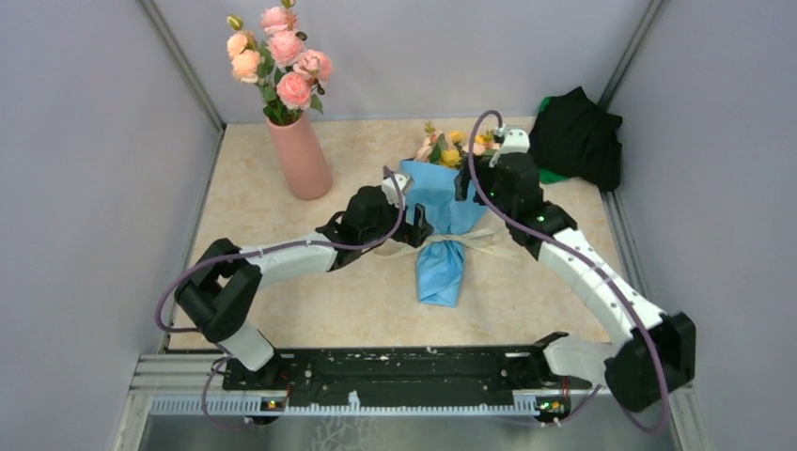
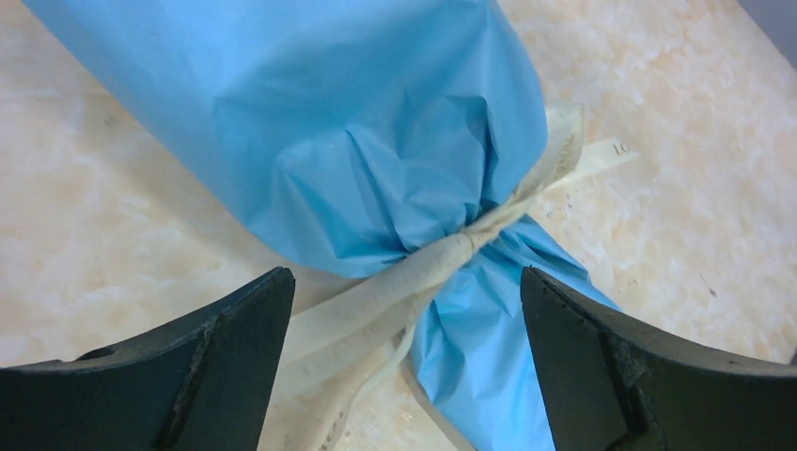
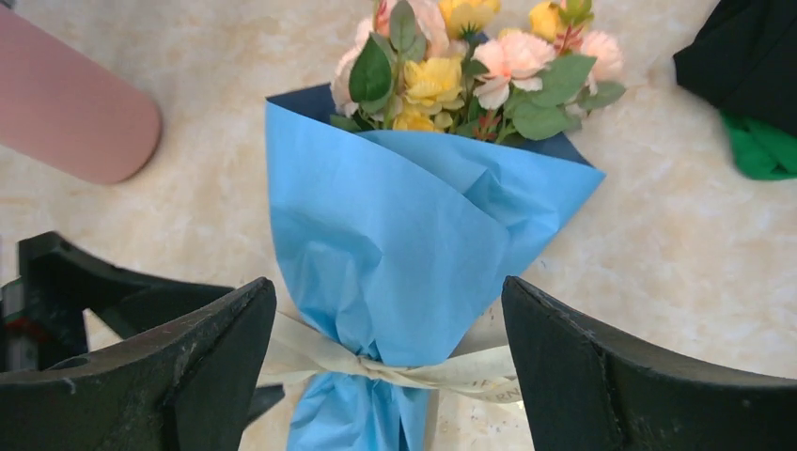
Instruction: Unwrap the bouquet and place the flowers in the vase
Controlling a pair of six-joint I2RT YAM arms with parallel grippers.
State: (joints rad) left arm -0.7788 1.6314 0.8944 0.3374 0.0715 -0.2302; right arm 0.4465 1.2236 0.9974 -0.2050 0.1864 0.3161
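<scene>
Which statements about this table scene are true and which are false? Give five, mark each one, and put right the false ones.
1. The bouquet lies on the table, wrapped in blue paper. True.
2. The cream ribbon has been untied. False: it is knotted around the narrow part of the paper.
3. The vase is empty. False: pink roses stand in it.
4. The left gripper and the right gripper are both open. True.
5. The black cloth heap sits right beside the vase. False: it lies in the far right corner, and the vase stands at the far left.
</scene>
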